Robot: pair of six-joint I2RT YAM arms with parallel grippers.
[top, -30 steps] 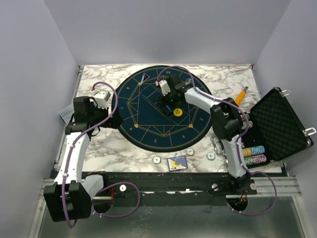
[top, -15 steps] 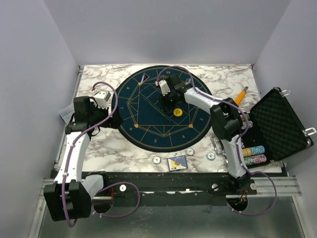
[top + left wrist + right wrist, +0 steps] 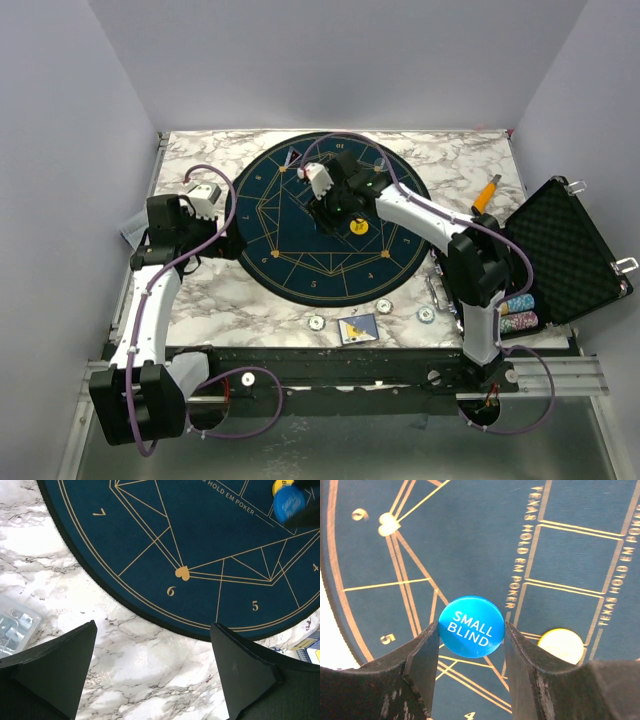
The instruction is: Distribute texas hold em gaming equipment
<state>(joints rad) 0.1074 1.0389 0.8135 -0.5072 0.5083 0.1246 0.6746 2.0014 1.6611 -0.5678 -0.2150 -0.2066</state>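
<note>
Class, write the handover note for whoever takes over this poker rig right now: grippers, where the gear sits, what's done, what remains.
Left gripper: open, empty, over the marble table by the mat's seat 6.
Right gripper: shut on the blue SMALL BLIND disc, mid poker mat.
Yellow disc: on the mat beside it.
Three whitish chips and a card: at the table's near edge.
Chip stacks: in the open case.
Done: discs out on the mat.
Left: probably placing the discs, dealing chips and cards.

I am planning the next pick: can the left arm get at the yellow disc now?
Probably not cleanly: the right end effector, shut on the blue disc, hangs close beside the yellow disc.
</note>
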